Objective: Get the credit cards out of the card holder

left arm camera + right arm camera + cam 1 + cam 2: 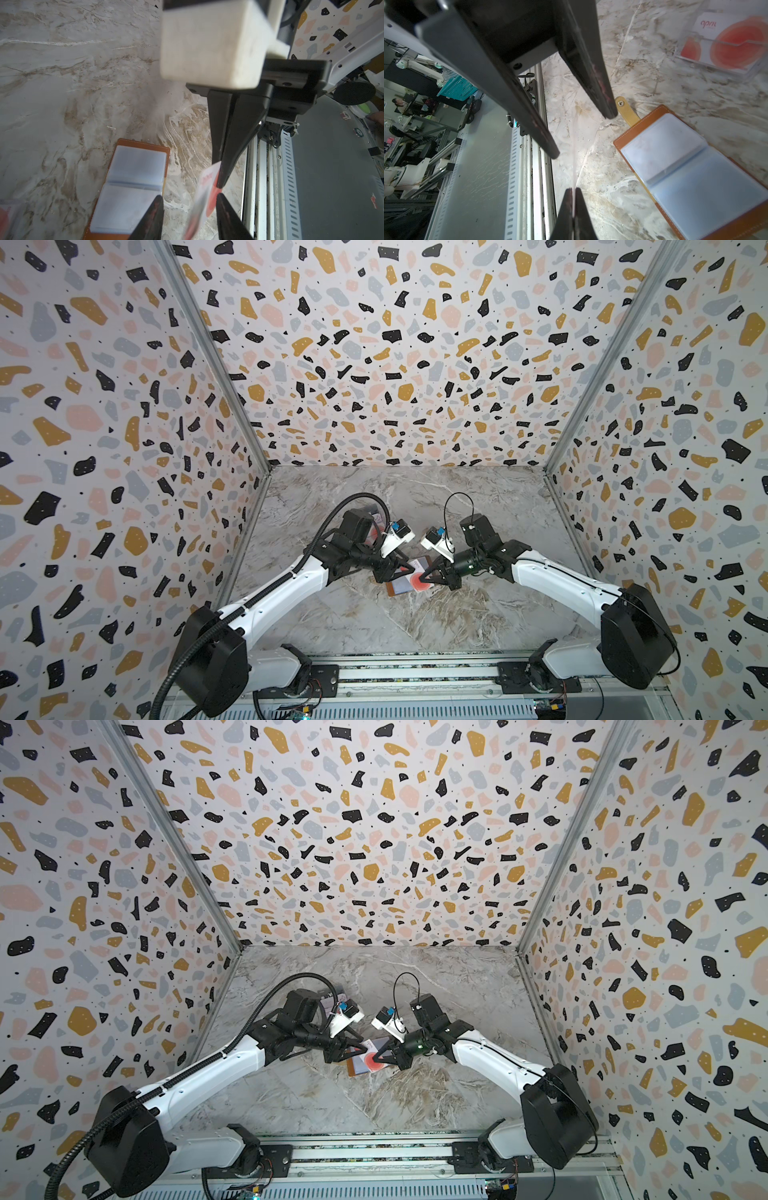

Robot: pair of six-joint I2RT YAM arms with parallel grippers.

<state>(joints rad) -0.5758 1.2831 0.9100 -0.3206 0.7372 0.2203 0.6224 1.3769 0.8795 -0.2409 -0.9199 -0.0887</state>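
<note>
Only one word here comes close to readable.

On the white card (726, 31) with red circles, standing in the clear case (737, 71), I see a red word in flowing script in one corner. It looks like "april", though I can't vouch for every letter, and the smaller line under it is too fine to read. The held card (203, 195), pinched in my right gripper (573, 190), also bears red lettering, blurred beyond reading.
</note>
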